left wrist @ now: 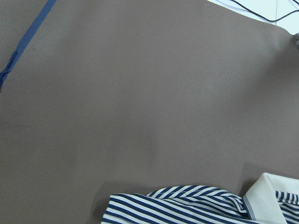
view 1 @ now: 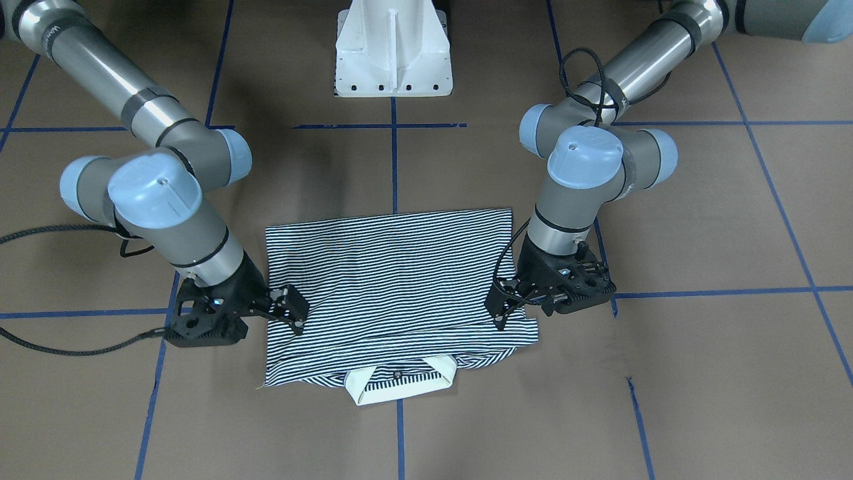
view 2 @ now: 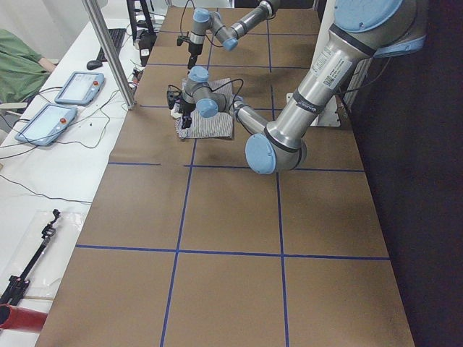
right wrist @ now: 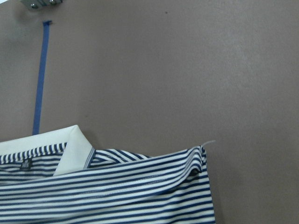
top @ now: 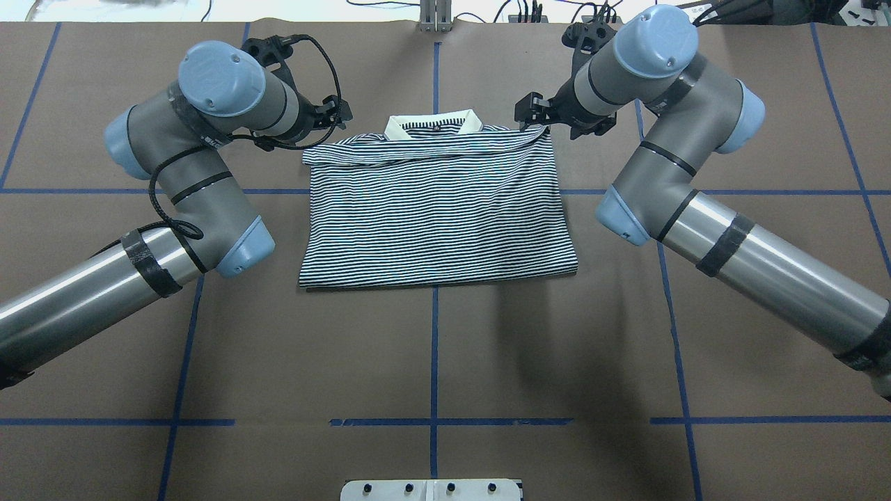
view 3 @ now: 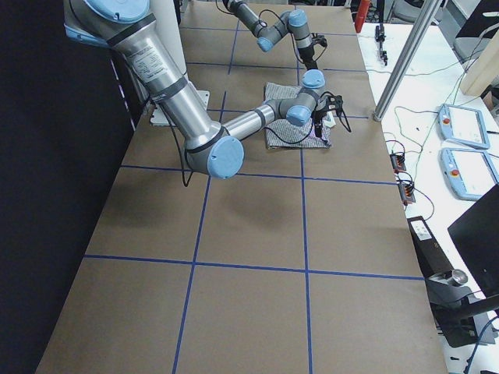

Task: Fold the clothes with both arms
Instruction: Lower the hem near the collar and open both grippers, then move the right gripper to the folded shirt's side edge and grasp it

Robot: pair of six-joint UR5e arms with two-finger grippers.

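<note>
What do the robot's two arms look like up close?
The left arm and right arm are grey jointed tubes with shiny silver sections, rounded light-blue joint caps and black bands, with black cables looping along them. The left end effector and right end effector are black, with two fingers each.

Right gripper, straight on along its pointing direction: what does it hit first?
Most likely the striped polo shirt: the right gripper angles down and inward at its side edge near the collar end. Depth is unclear; it may already touch.
</note>
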